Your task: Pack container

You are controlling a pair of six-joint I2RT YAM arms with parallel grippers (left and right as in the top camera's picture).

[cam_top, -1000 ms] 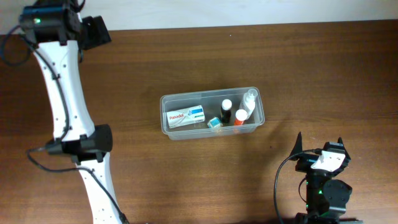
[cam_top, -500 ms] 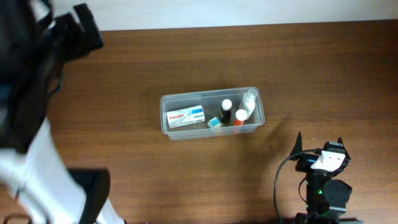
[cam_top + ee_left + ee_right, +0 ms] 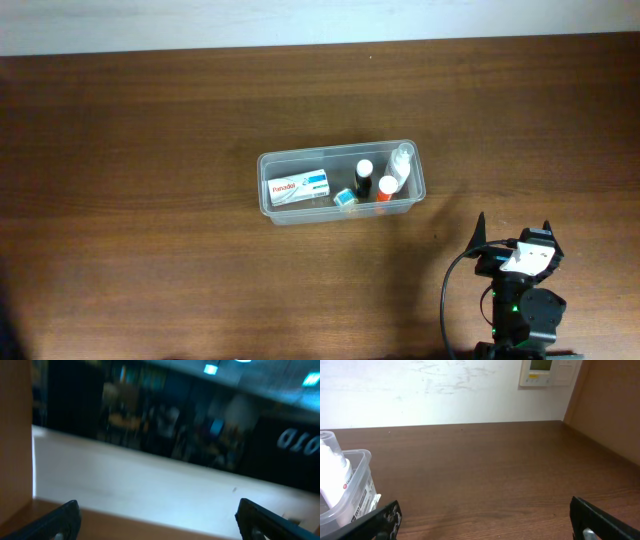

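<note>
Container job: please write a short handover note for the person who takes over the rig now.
Left end effector: open, empty, outside the overhead view; its own camera is blurred.
Right end effector: open, empty, hanging to the lower right of the container in the overhead view.
The container sits mid-table and holds a box, three bottles and a teal item.
Done: no loose item shows on the table.
Left: probably nothing to pack; no lid in view.
</note>
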